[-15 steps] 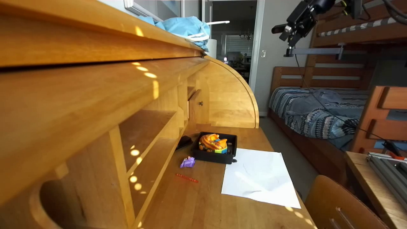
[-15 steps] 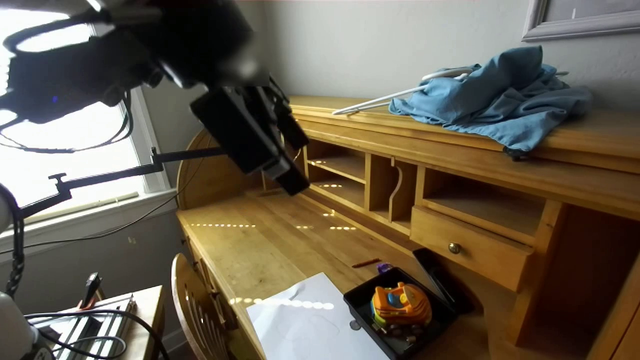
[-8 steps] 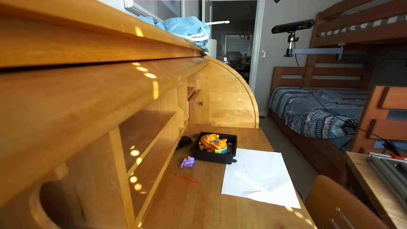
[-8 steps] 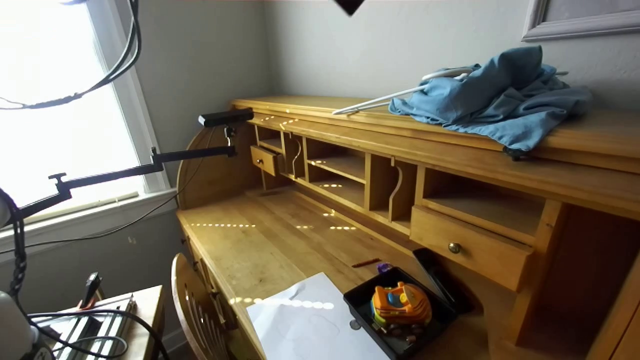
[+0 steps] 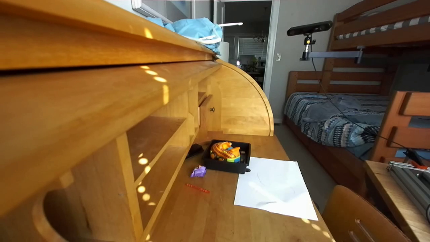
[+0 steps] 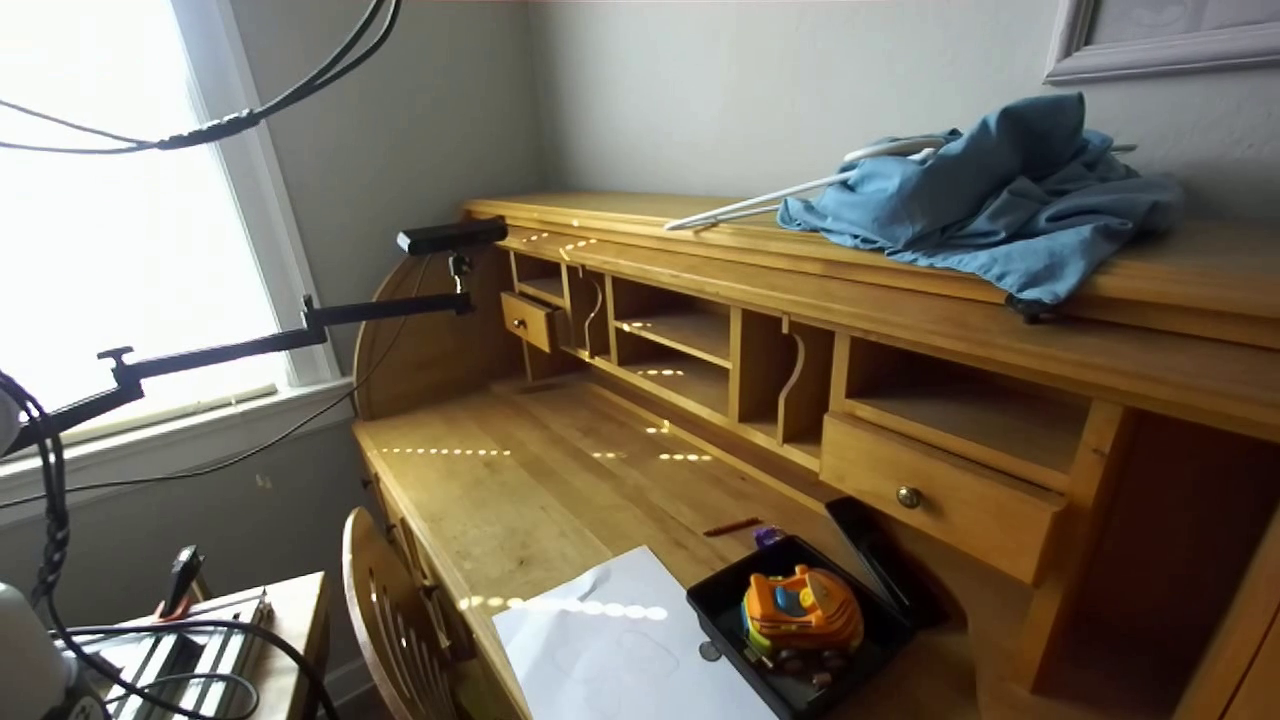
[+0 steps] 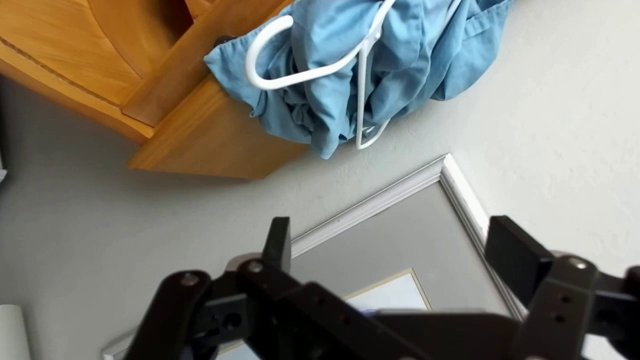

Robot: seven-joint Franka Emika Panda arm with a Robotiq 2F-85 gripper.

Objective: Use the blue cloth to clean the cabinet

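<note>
The blue cloth (image 6: 1000, 205) lies crumpled on top of the wooden cabinet (image 6: 900, 345), with a corner hanging over the front edge. A white hanger (image 6: 760, 203) is tangled in it. In an exterior view the cloth (image 5: 198, 28) shows at the far end of the cabinet's top (image 5: 100, 43). In the wrist view the cloth (image 7: 325, 100) and hanger (image 7: 300, 77) are at the top, beyond the fingertips. My gripper (image 7: 392, 240) is open and empty, with the wall and a picture frame behind its fingers. The gripper is out of view in both exterior views.
A black tray (image 6: 720, 600) with an orange toy car (image 6: 805, 610) stands on the desk surface beside white paper (image 6: 610, 650). A red crayon (image 5: 197, 188) and purple wrapper (image 5: 198, 171) lie near it. A picture frame (image 7: 370, 205) hangs on the wall. A camera arm (image 6: 390, 308) reaches over the desk's end.
The arm and gripper have moved up and out of both exterior views. The hanging cables have shifted in an exterior view. The cloth and desk items have not moved.
</note>
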